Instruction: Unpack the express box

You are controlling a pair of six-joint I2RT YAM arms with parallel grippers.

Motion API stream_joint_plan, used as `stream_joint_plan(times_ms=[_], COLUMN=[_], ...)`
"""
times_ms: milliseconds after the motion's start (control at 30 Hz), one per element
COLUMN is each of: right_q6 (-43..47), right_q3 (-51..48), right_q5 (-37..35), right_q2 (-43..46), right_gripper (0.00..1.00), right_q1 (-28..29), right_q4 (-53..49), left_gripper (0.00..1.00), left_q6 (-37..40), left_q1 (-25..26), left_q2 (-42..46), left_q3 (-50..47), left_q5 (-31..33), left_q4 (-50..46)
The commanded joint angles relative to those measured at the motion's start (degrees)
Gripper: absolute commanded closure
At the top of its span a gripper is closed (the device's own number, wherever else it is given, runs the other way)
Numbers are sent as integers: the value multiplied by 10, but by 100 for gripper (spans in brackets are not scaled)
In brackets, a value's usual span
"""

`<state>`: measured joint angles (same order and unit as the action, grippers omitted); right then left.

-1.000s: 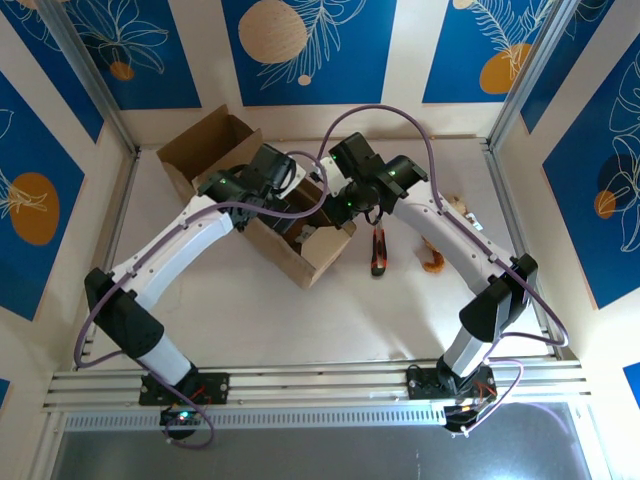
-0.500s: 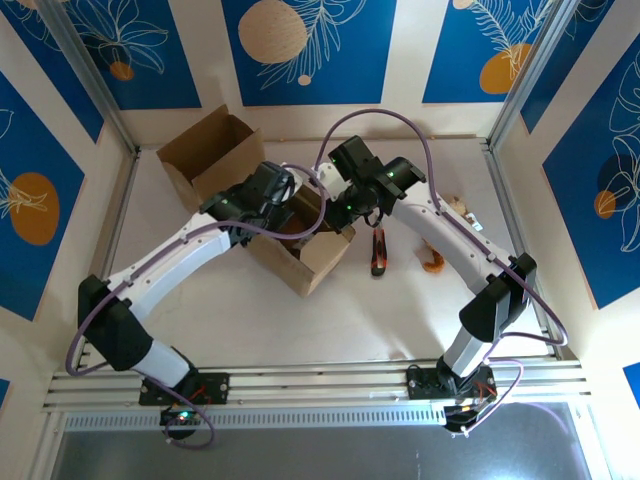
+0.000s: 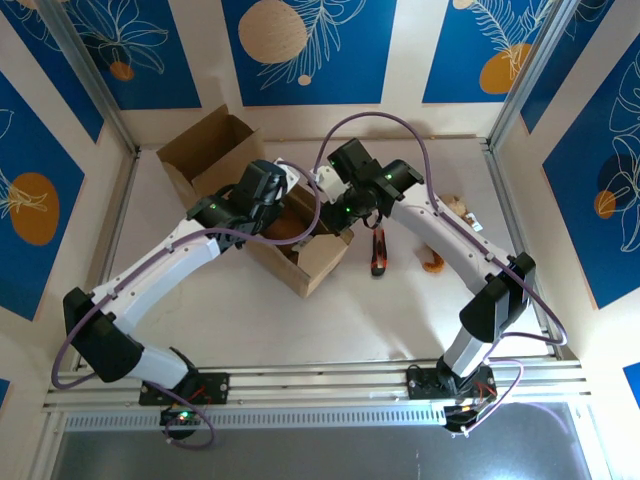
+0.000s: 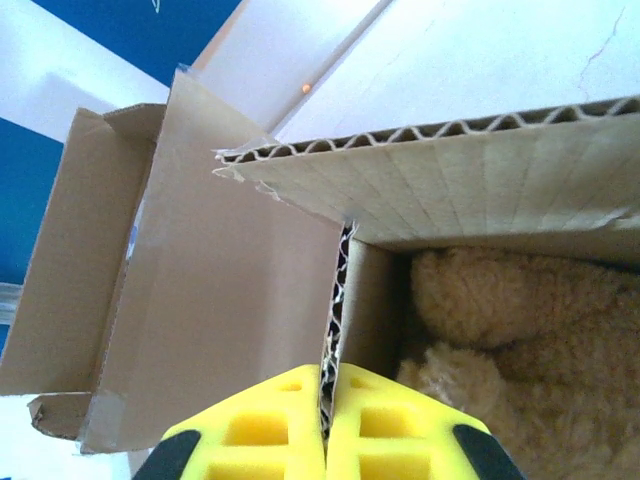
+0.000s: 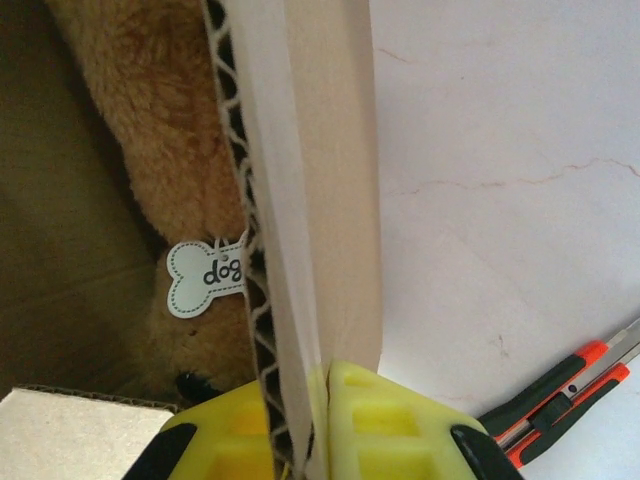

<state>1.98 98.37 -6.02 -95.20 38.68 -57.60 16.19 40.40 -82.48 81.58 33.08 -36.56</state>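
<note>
The express box (image 3: pixel 312 258) is an open brown cardboard carton in the middle of the table. A tan plush toy (image 3: pixel 285 229) lies inside it. My left gripper (image 3: pixel 280 203) is shut on the box's left wall (image 4: pixel 336 290), with the corrugated edge pinched between the yellow fingertips (image 4: pixel 270 425). The plush toy (image 4: pixel 520 340) shows just right of that wall. My right gripper (image 3: pixel 337 205) is shut on the opposite wall (image 5: pixel 320 180). Inside that wall lies the plush toy (image 5: pixel 150 110) with a white bone-shaped "dog" tag (image 5: pixel 205 277).
A red and black utility knife (image 3: pixel 379 252) lies on the white table right of the box, its knife tip (image 5: pixel 560 395) near my right fingers. An opened flap (image 3: pixel 205 150) sticks out at the back left. Small orange items (image 3: pixel 433 262) lie further right.
My left gripper has risen a little at the box's left wall and shut on it; a second ago it stood open. The right gripper has kept its grip while sinking a little.
</note>
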Motion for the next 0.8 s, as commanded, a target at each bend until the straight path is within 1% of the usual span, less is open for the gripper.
stream_joint_plan(times_ms=[0, 233, 267, 300, 333, 367, 467, 500, 533, 600, 667, 733, 767], right_q6=[-2, -12, -15, -17, -18, -19, -18, -16, -13, -1, 21, 41, 47], right_q3=[-14, -37, -38, -39, -42, -47, -76, -87, -103, -135, -177, -219, -237], right_q5=[1, -4, -8, -12, -17, -22, -30, -32, -33, -36, -38, -56, -71], right_q2=[40, 52, 53, 57, 65, 76, 128, 149, 174, 222, 271, 309, 322], right_gripper=[100, 100, 95, 89, 80, 69, 43, 37, 34, 32, 33, 39, 46], right_q1=[-2, -6, -6, -6, -5, -5, -1, -1, 2, 11, 35, 74, 97], right_q4=[24, 44, 44, 44, 45, 50, 76, 87, 99, 126, 158, 192, 208], left_gripper=[100, 100, 100, 100, 100, 100, 100, 100, 100, 100, 100, 100, 100], left_q6=[-2, -5, -7, -8, -11, -14, -24, -27, -31, -37, -46, -54, -58], left_q1=[-5, -4, -4, -4, -5, -5, -5, -6, -6, -6, -7, -7, -7], left_q2=[12, 4, 3, 2, 2, 2, 2, 1, 0, -2, -1, 2, 4], left_q3=[30, 30, 31, 32, 35, 40, 59, 66, 73, 83, 87, 90, 93], left_q5=[5, -18, -21, -23, -28, -34, -56, -63, -73, -91, -107, -119, -125], left_q4=[-33, -49, -52, -54, -59, -65, -90, -98, -108, -121, -127, -129, -132])
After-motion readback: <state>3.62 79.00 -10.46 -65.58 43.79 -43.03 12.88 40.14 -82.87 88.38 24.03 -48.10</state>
